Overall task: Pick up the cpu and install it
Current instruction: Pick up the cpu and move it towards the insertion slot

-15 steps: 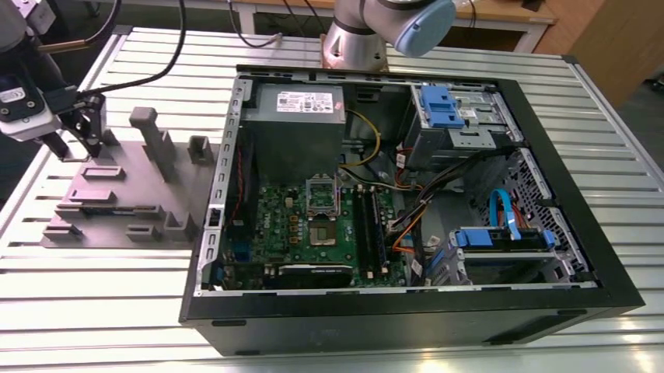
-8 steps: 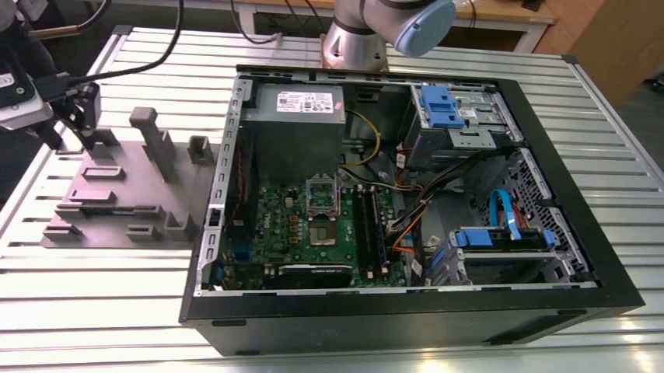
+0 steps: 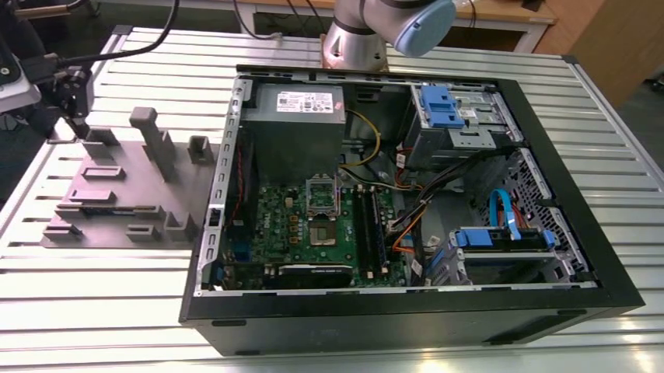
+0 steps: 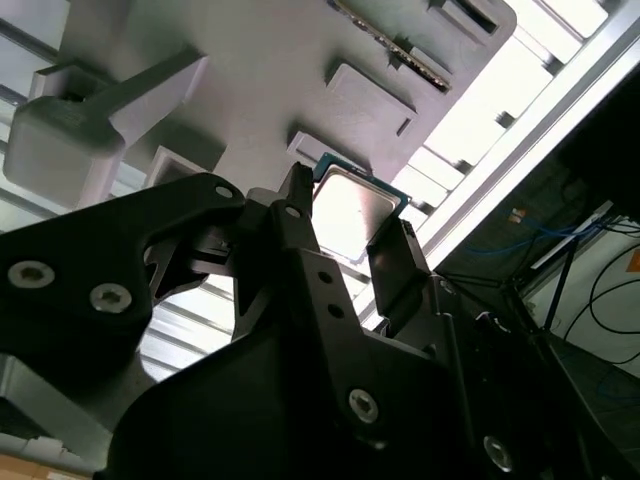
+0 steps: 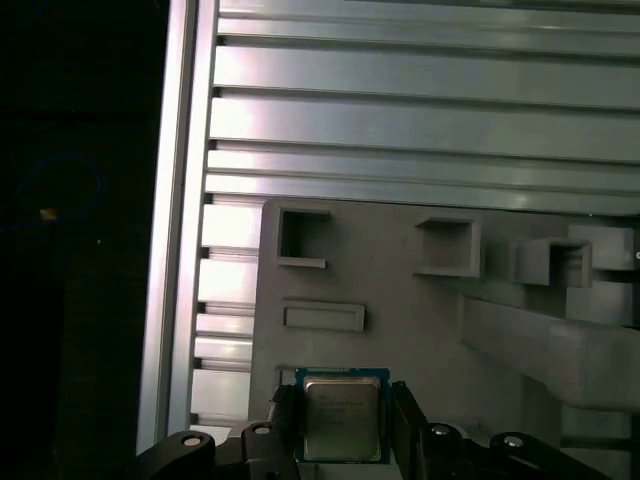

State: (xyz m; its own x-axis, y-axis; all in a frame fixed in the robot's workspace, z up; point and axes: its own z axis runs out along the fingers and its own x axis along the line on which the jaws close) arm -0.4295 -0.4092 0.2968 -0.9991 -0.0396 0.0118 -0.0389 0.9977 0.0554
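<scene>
The nearest hazard is judged to be the grip itself. In the first wrist view the small flat square cpu with silvery metal top and green rim [image 5: 340, 415] is pinched by two opposite edges only, so a jolt or slight tilt could let it twist or slip from the black metal gripper [image 5: 342, 422]. Just beyond lies the grey moulded parts tray [image 5: 370, 280]. The cpu has cleared its surface, but a sideways move could catch a raised block. Farthest, in the exterior view, the square socket [image 3: 323, 233] on the green motherboard [image 3: 301, 217] inside the open black computer case [image 3: 415, 311] could suffer bent contacts from a misaligned or tilted placement. The fingers [image 5: 403, 428] stand narrowly apart, closed against the cpu's edges.
</scene>
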